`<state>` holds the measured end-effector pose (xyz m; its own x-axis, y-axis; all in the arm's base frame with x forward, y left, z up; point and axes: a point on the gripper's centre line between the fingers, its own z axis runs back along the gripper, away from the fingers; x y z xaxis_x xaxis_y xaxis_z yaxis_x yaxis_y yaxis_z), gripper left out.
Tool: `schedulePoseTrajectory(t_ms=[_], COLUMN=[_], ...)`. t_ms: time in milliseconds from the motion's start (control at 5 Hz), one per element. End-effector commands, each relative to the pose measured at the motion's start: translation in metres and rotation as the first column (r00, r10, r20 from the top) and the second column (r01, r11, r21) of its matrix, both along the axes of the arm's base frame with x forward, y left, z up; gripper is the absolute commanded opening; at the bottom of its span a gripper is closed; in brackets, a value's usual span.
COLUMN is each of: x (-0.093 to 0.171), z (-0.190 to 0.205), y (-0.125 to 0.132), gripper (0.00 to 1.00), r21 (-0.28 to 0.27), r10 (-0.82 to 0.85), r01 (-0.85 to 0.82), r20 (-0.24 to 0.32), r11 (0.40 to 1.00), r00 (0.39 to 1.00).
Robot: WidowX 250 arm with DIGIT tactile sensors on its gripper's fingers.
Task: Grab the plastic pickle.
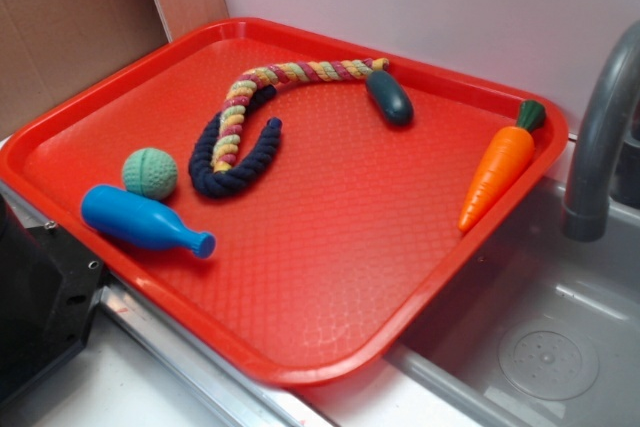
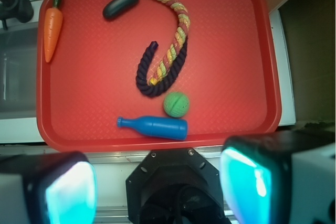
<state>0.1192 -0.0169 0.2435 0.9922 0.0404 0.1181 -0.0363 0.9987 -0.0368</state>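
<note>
A big red tray (image 1: 300,347) sits beside a gray sink (image 1: 560,347). The plastic pickle (image 1: 389,97) lies near the far edge of the tray, at the end of a colorful rope (image 1: 300,74), so close they may touch. There is bare red tray on its near side. An orange carrot (image 1: 497,165) lies well apart from it, along the right edge by the gray faucet (image 1: 600,127). A dark blue rope (image 1: 240,162) curls in the middle. A green ball (image 1: 150,172) and a blue bottle (image 1: 145,219) rest close together by the near left edge. In the wrist view the gripper (image 2: 157,187) is off the tray, past its near edge, with its two fingers (image 2: 68,190) spread wide and holding nothing.
</note>
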Motion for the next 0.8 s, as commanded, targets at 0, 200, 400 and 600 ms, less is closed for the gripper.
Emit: schedulePoseTrajectory(t_ms=[0,200,400,600], x=[0.000,0.050,0.104,0.145], z=[0.000,-0.050,-0.073,-0.090], y=[0.000,0.003,0.002,0.001], gripper=[1.00,1.00,1.00,1.00], r21=[0.000,0.082,-0.052,-0.164], r10=[0.000,0.166,0.390,0.528], r01=[0.000,-0.162,-0.388,-0.511], r20=[0.000,-0.046,0.037,0.080], r11=[1.000,0.983,0.920,0.844], r00=[1.000,0.985,0.920,0.845])
